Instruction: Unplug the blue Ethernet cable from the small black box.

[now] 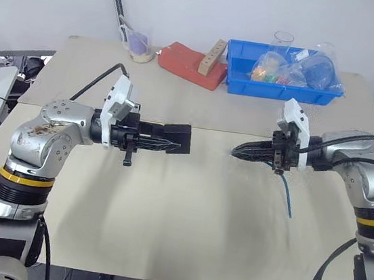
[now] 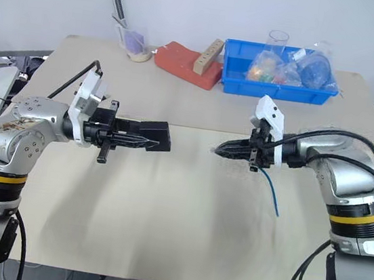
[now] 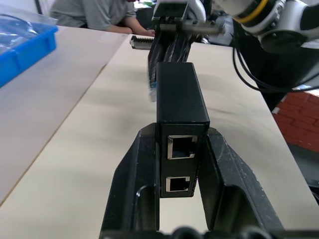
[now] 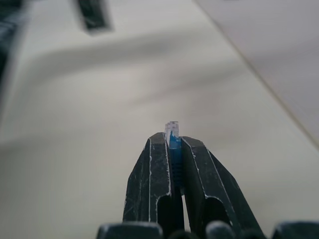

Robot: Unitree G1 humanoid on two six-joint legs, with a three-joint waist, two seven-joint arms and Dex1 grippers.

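The left gripper (image 1: 172, 146) hangs above the bench (image 1: 183, 228), its jaws clenched on the small black box (image 1: 177, 139), which sticks out past the fingertips toward the other arm; in the left wrist view two empty sockets show on the box's near end. Across a clear gap, the right gripper (image 1: 240, 150) points back at the box, jaws clamped on the clear plug of the blue Ethernet cable (image 1: 287, 195). The plug is out of the box and well apart from it, and the cord droops from under the gripper toward the bench. At the far edge stand a blue bin (image 1: 282, 90) of bagged items, a red pad (image 1: 193, 64) with a wooden block (image 1: 212, 56) on it, and a small cup (image 1: 140, 44)
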